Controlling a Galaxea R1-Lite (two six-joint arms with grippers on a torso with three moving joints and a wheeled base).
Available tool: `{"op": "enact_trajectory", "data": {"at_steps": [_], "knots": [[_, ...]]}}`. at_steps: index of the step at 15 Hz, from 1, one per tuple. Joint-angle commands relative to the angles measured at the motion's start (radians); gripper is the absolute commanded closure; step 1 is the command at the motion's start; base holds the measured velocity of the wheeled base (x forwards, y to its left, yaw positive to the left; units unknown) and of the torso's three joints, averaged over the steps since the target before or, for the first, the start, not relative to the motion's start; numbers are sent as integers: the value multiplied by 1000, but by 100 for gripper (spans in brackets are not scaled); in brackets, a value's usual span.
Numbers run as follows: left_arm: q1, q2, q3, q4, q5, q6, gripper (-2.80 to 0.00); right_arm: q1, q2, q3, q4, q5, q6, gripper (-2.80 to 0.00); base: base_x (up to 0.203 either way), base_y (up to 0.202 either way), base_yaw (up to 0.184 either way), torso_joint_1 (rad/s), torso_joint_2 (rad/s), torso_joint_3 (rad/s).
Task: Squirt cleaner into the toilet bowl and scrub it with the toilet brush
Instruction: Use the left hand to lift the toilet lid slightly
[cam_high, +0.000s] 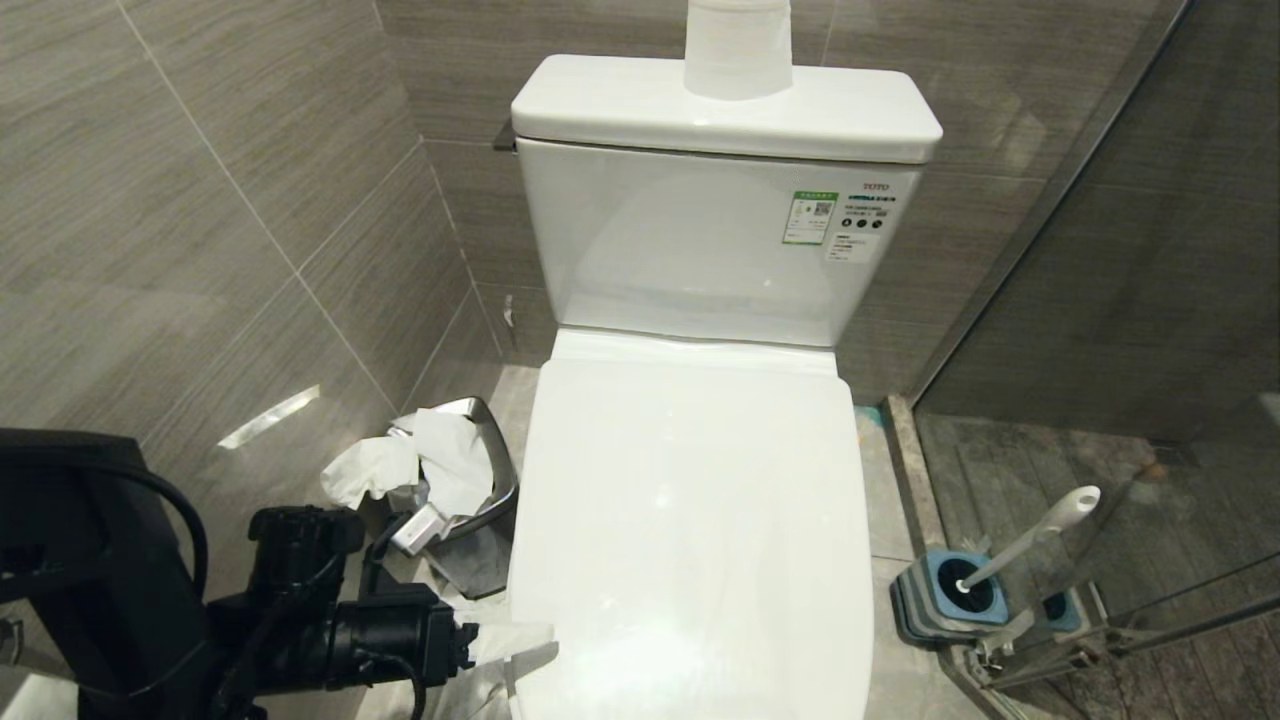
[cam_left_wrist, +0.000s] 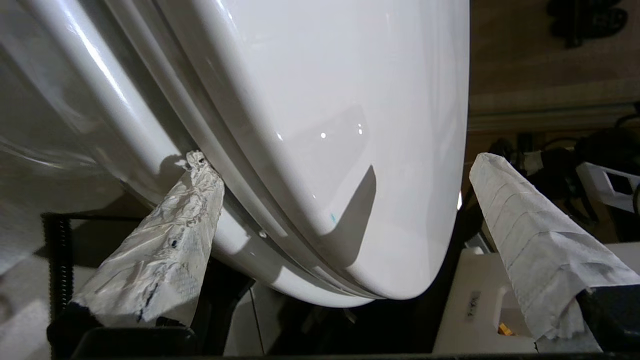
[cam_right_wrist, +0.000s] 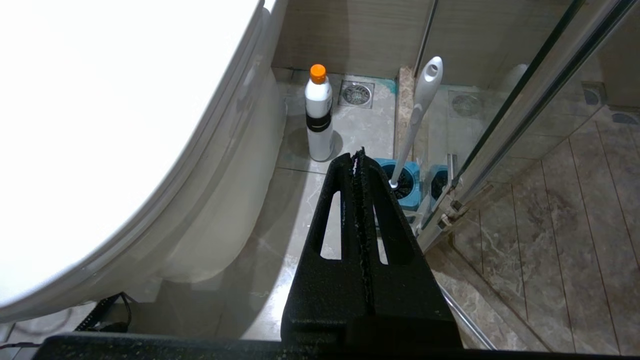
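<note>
The toilet (cam_high: 690, 520) fills the middle of the head view with its lid (cam_high: 690, 540) down, so the bowl is covered. The left tool (cam_high: 505, 655) sits at about seven o'clock in that view, at the lid's front left edge, spread wide and grasping nothing. In the left wrist view its two paper-wrapped fingers (cam_left_wrist: 165, 250) straddle the lid's front corner: one tip touches the seam under the lid, the other stands apart on the far side. The brush (cam_high: 1030, 540) stands in its blue holder (cam_high: 945, 595) on the floor at about four o'clock, just beside the glass shower door (cam_high: 1150, 400), its white handle leaning toward the glass. A bottle (cam_right_wrist: 319, 117), white with an orange cap, stands on the floor beside the toilet base, near a floor drain (cam_right_wrist: 356, 93). The right tool (cam_right_wrist: 357, 160) hangs above the floor near the holder, clenched with nothing between its fingers. A steel bin (cam_high: 470, 480) stuffed with paper stands at eight o'clock, beside the toilet. A pale container (cam_high: 738, 45) rests on the tank at twelve o'clock.
</note>
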Motion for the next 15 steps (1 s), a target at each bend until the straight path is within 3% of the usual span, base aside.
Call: {"op": "enact_trajectory", "data": {"at_steps": [1,5,7,12,13,15], "knots": [[-27,-2,29,-21,-21,-9,-280,0,0,0,0,0,0,0,0,0,0,0,0,0],[-49,-9,33,-75,-129,-110,-280,1,0,0,0,0,0,0,0,0,0,0,0,0],[-54,-24,34,-155,-132,-224,-280,0,0,0,0,0,0,0,0,0,0,0,0,0],[-88,-57,48,-491,-126,-635,-280,1,0,0,0,0,0,0,0,0,0,0,0,0],[-89,-75,54,-508,-123,-687,-280,0,0,0,0,0,0,0,0,0,0,0,0,0],[-89,-92,77,-508,-114,-697,-280,0,0,0,0,0,0,0,0,0,0,0,0,0]]}}
